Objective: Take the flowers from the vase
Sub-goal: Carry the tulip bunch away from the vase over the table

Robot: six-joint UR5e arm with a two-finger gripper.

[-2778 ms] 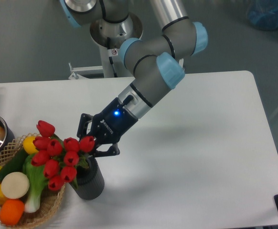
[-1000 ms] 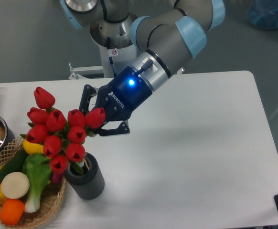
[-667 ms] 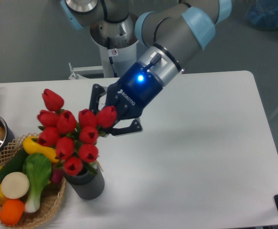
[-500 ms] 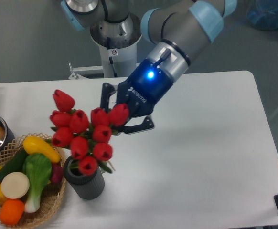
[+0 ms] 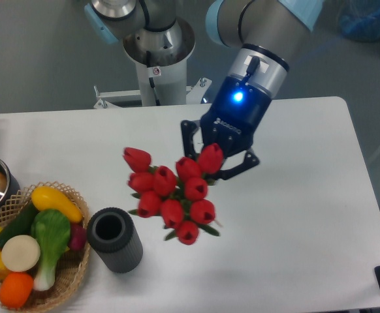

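Red tulip buds on green stems (image 5: pixel 175 195) hung clear of the ribbed dark grey vase (image 5: pixel 115 239), clamped near the heads by the black two-finger gripper (image 5: pixel 217 162); seemingly light, floppy, best held at the gathered stems.

right of table (image 5: pixel 320 215): bare | left: vase (image 5: pixel 115 239), basket (image 5: pixel 66 287) probably block

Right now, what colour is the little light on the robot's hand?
Blue. The light glows on the gripper holding the flowers, clear in the fixed camera view.
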